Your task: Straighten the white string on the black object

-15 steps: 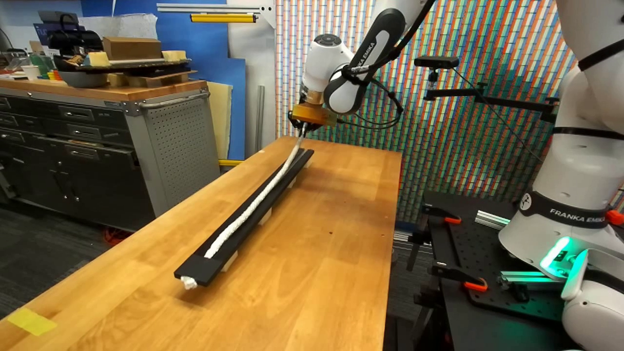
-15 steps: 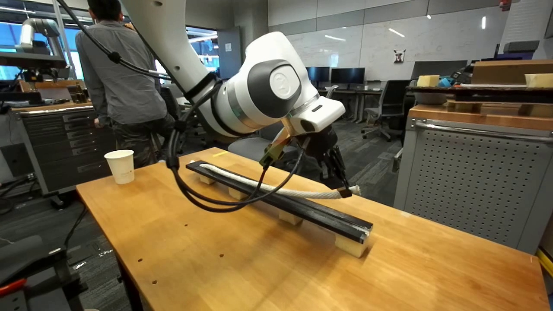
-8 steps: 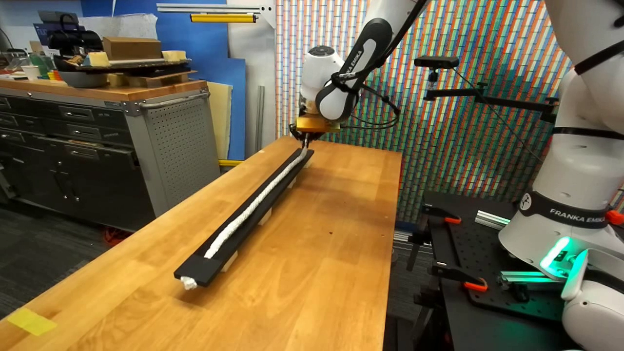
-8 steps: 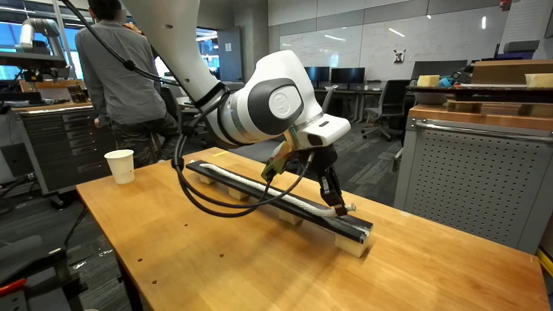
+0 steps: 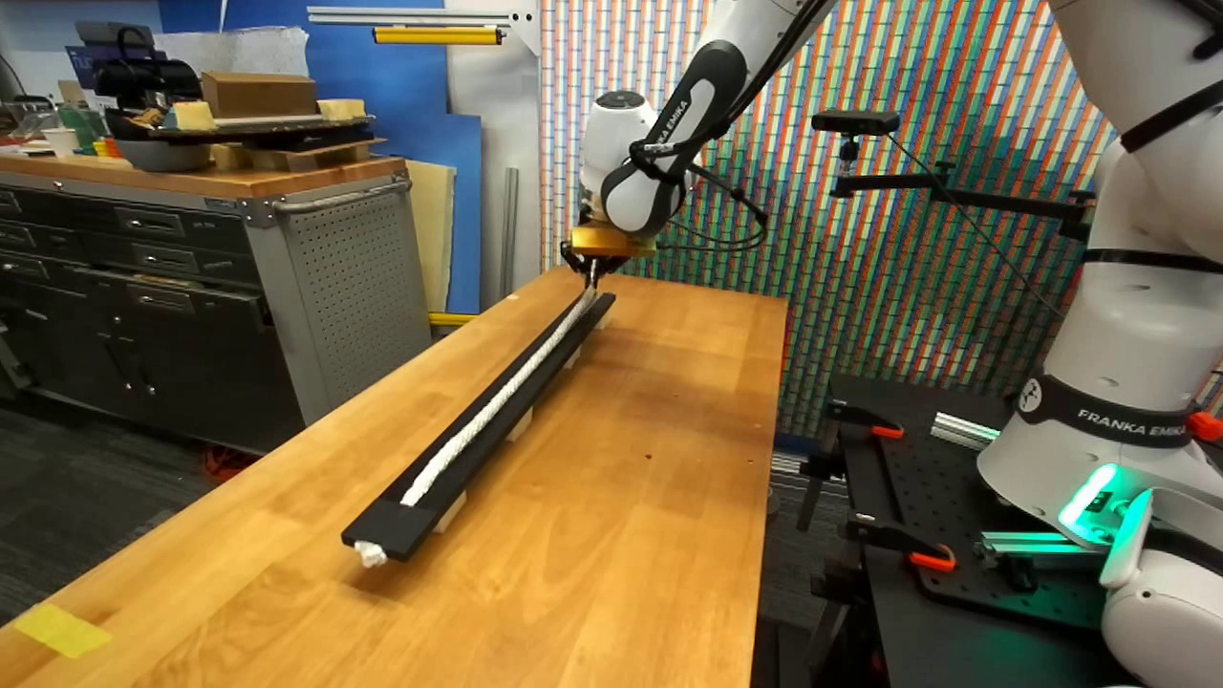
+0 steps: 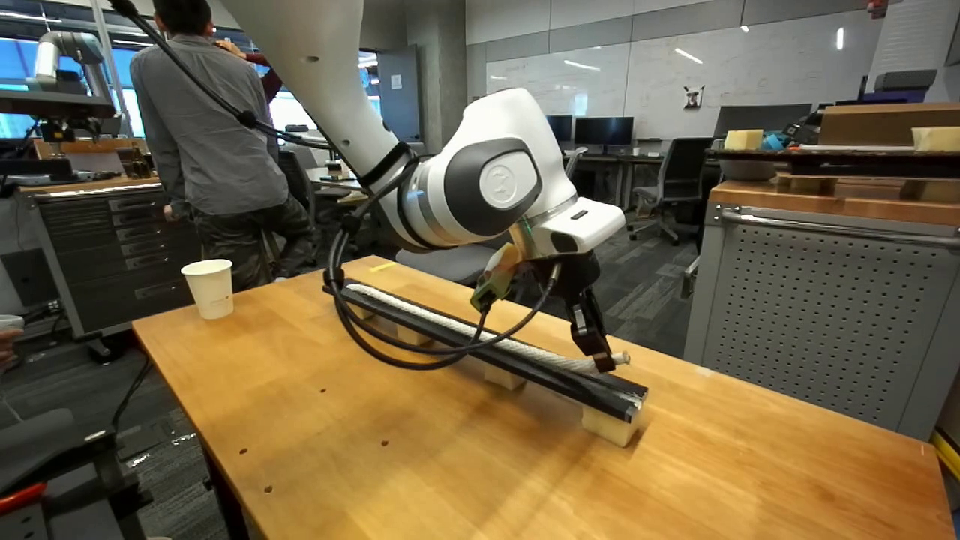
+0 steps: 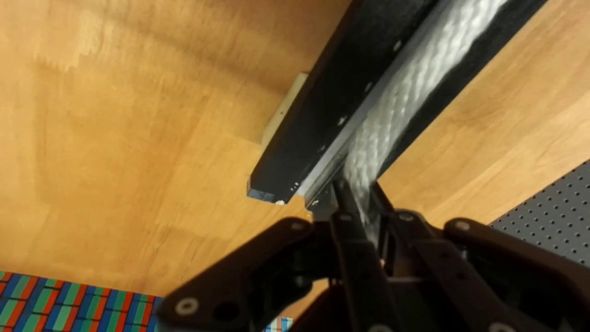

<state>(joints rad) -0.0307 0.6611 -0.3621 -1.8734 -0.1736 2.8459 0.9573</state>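
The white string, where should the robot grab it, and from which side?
The white string is probably best pinched across its width near its raised end, from above: it's thin, and the rest lies along the black bar, which blocks underneath. The tool pinches it there now.

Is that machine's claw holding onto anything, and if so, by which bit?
Yes: the claw holds the white braided rope close to one end; a short tip pokes out beyond the claw.
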